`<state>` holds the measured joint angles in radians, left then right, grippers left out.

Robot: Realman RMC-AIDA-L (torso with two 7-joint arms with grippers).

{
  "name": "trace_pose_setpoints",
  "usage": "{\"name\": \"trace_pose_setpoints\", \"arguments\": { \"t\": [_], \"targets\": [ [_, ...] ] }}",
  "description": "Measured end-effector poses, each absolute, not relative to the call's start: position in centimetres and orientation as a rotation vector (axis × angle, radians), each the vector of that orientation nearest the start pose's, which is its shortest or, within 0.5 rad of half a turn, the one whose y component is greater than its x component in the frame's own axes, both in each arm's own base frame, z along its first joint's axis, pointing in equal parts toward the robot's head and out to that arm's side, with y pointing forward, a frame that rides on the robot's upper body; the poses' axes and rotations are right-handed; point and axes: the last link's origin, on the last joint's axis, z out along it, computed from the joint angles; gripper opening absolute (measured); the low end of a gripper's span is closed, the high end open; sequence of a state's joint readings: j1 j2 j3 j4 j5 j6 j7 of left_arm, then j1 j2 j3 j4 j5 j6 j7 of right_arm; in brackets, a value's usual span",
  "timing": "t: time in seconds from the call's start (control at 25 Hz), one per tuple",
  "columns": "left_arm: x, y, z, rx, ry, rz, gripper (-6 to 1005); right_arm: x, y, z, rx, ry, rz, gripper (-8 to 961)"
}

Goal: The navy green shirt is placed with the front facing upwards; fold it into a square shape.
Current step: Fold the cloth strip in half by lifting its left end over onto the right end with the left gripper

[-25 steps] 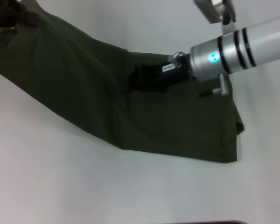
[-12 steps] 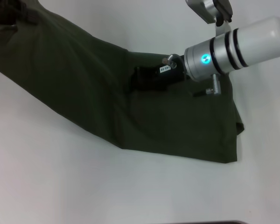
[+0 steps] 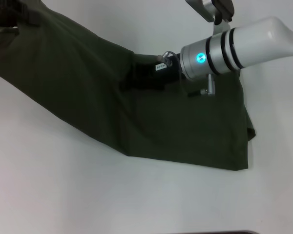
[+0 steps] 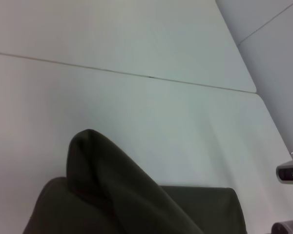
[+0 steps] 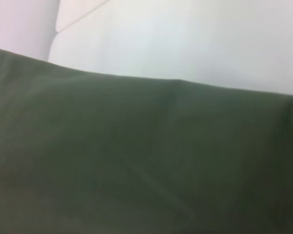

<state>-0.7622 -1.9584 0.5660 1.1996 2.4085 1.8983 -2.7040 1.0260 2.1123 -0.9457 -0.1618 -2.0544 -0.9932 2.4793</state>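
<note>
The navy green shirt [image 3: 88, 92] lies as a long dark olive band from the far left down to the near right, plain side up with no lettering showing. My left gripper [image 3: 10, 13] is at the far left corner, shut on the shirt's end, and the cloth rises toward it. In the left wrist view a raised fold of the shirt [image 4: 112, 195] stands close to the camera. My right gripper [image 3: 132, 80] is black and rests low over the shirt's far edge near the middle. Cloth fills most of the right wrist view.
The white table [image 3: 63, 185] surrounds the shirt, with bare surface in front and to the far right. A seam line [image 4: 151, 77] crosses the tabletop. The right arm's white forearm [image 3: 244, 41] reaches in from the right above the shirt.
The right arm has slid left along the shirt's far edge, its gripper moving toward the middle. The shirt and the left gripper look unmoved.
</note>
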Motion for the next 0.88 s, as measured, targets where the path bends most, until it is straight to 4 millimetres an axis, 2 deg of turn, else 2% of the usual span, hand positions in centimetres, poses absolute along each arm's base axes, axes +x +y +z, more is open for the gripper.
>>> {"name": "trace_pose_setpoints", "arguments": {
  "t": [0.2, 0.48, 0.6, 0.88],
  "targets": [
    [-18.9, 37.6, 12.8, -2.362, -1.673, -0.292, 71, 17.6, 39.7, -13.0, -2.266, 1.910, 0.249, 5],
    [-19.2, 37.4, 12.9, -2.354, -1.679, -0.295, 72, 18.2, 37.9, -11.2, -2.339, 2.061, 0.352, 5],
    [-19.1, 37.5, 12.9, -2.353, -1.679, -0.296, 71, 18.4, 37.5, -11.1, -2.335, 2.091, 0.386, 5],
    [-18.4, 37.3, 12.4, -2.380, -1.667, -0.288, 73, 17.6, 38.2, -11.8, -2.326, 2.036, 0.376, 6]
  ]
}}
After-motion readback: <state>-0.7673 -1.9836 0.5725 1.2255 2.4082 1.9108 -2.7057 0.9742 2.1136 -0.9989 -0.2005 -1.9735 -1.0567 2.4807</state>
